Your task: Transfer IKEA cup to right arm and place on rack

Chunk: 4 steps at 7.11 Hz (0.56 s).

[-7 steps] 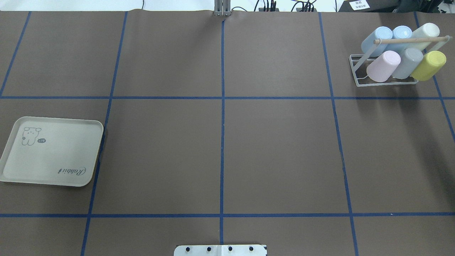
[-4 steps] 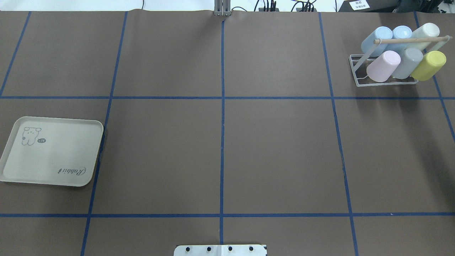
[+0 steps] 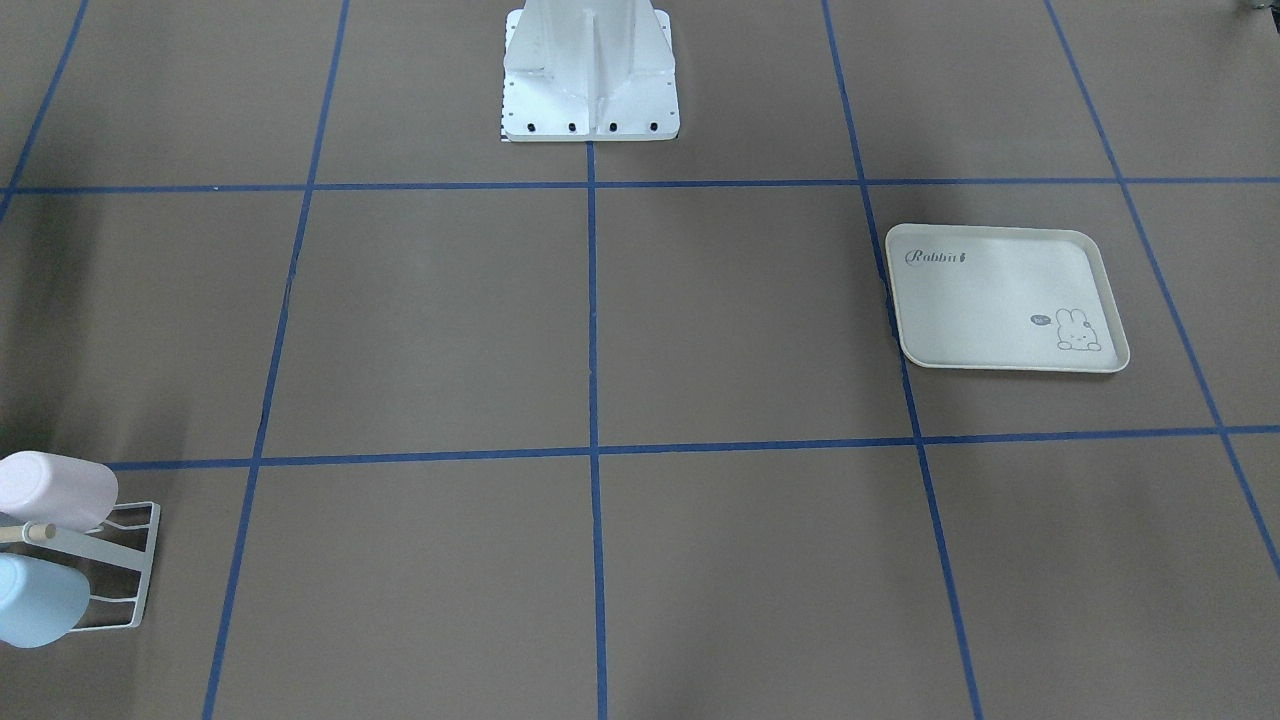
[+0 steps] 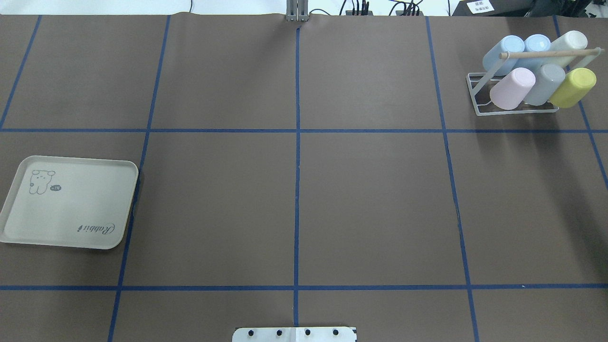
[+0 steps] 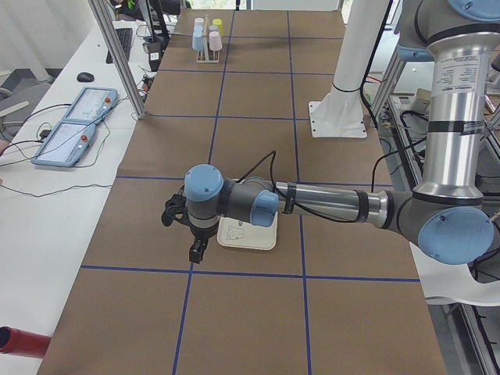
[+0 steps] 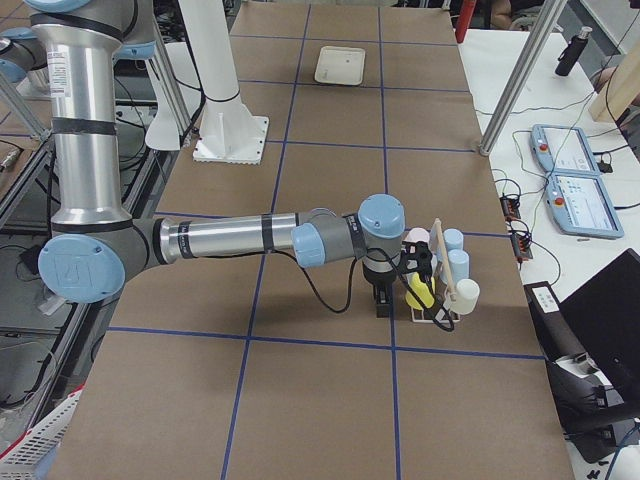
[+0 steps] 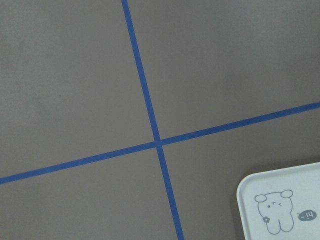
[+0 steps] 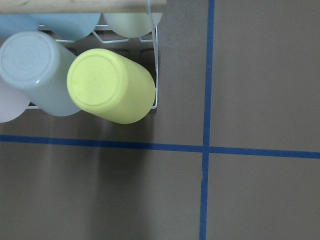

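Several pastel IKEA cups lie tilted on the white wire rack (image 4: pixel 517 112) at the table's far right, under its wooden dowel (image 4: pixel 546 53): a pink cup (image 4: pixel 512 88), a grey one (image 4: pixel 545 84), a yellow one (image 4: pixel 573 87) and others behind. The right wrist view looks down on the yellow cup (image 8: pixel 111 86) at the rack's corner (image 8: pixel 155 65). The right arm (image 6: pixel 230 240) reaches to the rack; its gripper (image 6: pixel 383 305) hangs beside the yellow cup (image 6: pixel 420 291), and I cannot tell if it is open or shut. My left gripper (image 5: pixel 195 255) hovers by the tray's edge, state unclear.
A cream tray (image 4: pixel 66 209) with a rabbit drawing lies bare at the left; its corner (image 7: pixel 280 200) shows in the left wrist view. Blue tape lines grid the brown table. The robot's white base plate (image 3: pixel 590 125) stands at the near edge. Control pendants sit on side tables.
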Motion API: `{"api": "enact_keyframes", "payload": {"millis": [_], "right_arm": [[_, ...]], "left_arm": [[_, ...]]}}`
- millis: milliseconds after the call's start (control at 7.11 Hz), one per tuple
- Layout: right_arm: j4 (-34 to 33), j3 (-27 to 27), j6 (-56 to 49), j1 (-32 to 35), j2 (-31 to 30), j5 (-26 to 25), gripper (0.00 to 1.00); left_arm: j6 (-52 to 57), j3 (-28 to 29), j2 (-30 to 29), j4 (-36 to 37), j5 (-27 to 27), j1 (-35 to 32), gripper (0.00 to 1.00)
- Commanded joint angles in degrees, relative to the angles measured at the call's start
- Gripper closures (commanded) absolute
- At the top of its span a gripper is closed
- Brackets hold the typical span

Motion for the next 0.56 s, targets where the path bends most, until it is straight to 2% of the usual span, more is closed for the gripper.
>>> {"api": "enact_keyframes", "payload": {"millis": [0,422], "right_arm": [[0.3,0.1,0.4,0.0,0.4,-0.6,0.00],[0.4,2.5,0.5,0.0,-0.8,-0.6,0.00]], "left_arm": [[-0.1,0.0,0.1,-0.5,-0.2,0.1,0.00],[0.0,-0.7,-0.1,-0.5,-0.3,-0.1,0.00]]}}
